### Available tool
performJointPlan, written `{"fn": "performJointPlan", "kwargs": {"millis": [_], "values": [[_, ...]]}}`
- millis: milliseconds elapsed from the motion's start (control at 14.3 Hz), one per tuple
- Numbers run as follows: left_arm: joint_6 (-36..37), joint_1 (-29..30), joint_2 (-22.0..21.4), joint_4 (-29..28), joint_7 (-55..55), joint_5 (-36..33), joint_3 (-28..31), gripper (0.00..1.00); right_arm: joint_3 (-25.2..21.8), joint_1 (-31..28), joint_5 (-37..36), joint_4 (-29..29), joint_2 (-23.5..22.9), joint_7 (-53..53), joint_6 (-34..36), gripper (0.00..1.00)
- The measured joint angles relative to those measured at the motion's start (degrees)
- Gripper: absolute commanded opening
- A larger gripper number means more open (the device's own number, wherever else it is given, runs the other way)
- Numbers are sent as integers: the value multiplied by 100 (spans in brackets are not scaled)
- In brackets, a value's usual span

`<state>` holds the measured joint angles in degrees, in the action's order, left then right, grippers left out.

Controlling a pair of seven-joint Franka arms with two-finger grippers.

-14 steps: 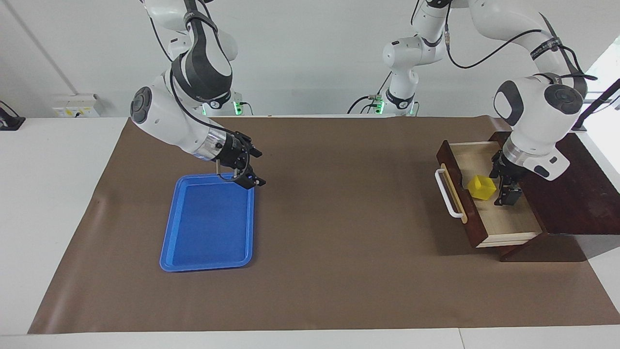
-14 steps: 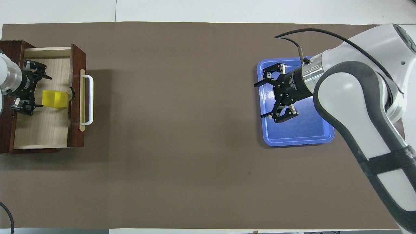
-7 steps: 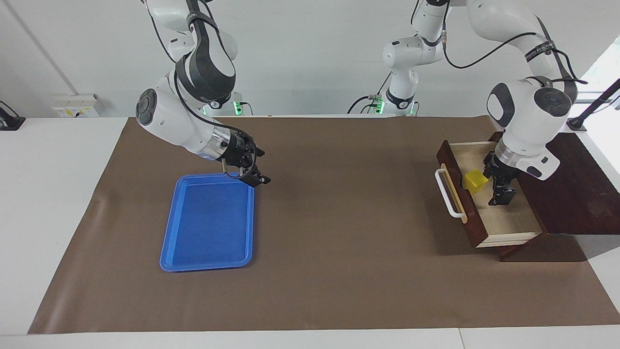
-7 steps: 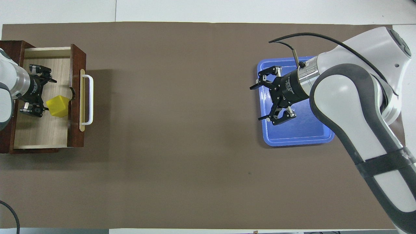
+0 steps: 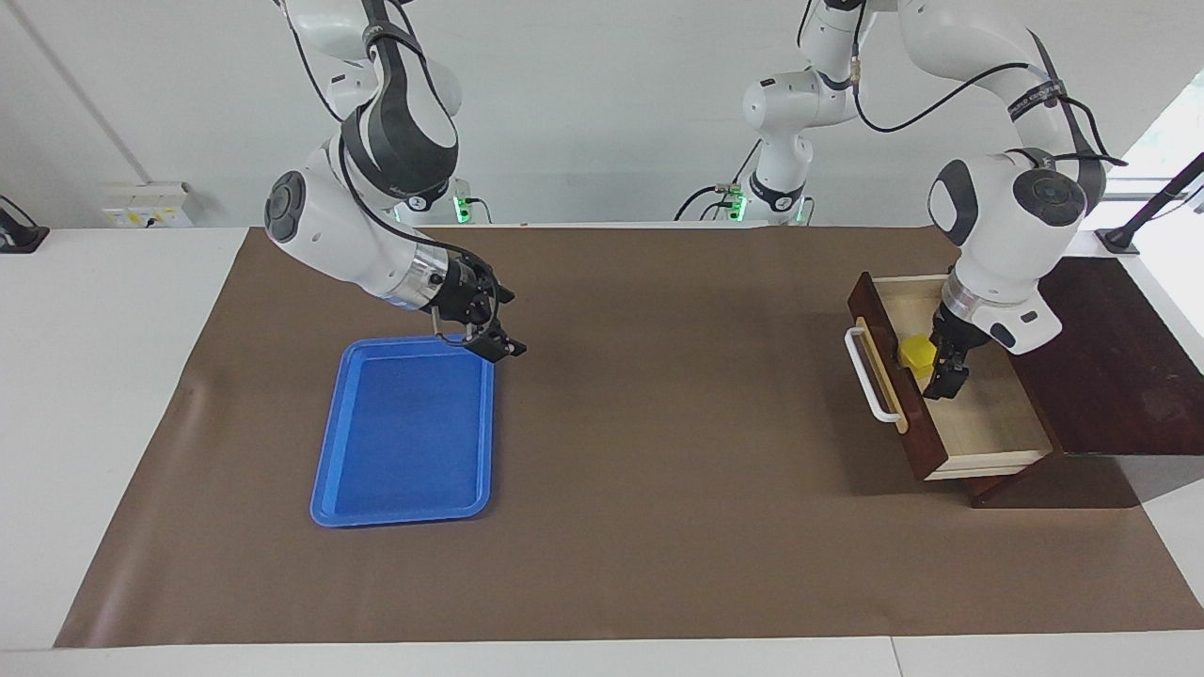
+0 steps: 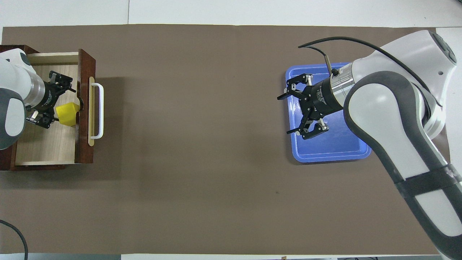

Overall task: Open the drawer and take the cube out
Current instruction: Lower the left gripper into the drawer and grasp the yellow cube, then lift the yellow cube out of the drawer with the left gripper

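Reaching: left hand [image 5: 941,362] is down inside the open drawer [image 5: 978,423], fingers apart around the cube [image 5: 916,354], not clamped on it.
Cube: small yellow block in the drawer [image 6: 47,144], pushed up close against the inside of the drawer front; tilted on an edge, it looks like. In the overhead view the cube [image 6: 67,113] sits just ahead of the left hand [image 6: 54,101].
Change: over the last second the left hand has moved from the middle of the drawer toward the front panel, and the cube has slid and turned with it, shoved rather than gripped.
Meaning: drawer step is done; the take-out is not. Cube now pinned near the front wall, so a clean grasp probably needs the fingers squared to it first.
Handle: white bar [image 5: 867,374] on the drawer front, untouched.
Right hand: [image 5: 482,324] hangs with fingers apart over the middle of the blue tray's edge facing the drawer, waiting; it has drifted slightly toward the desk's middle.
Desk: brown mat [image 5: 658,527].
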<state>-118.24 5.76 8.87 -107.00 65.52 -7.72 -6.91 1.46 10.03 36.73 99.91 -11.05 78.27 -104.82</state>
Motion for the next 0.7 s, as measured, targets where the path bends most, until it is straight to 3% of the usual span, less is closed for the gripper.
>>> {"fn": "performJointPlan", "kwargs": {"millis": [627, 697], "values": [[273, -73, -46, -7, -1188, -4, 31, 100, 0, 0, 0, 1, 3, 0, 0, 100], [290, -73, -52, -6, -1276, -3, 35, 94, 0, 0, 0, 1, 3, 0, 0, 100]]}}
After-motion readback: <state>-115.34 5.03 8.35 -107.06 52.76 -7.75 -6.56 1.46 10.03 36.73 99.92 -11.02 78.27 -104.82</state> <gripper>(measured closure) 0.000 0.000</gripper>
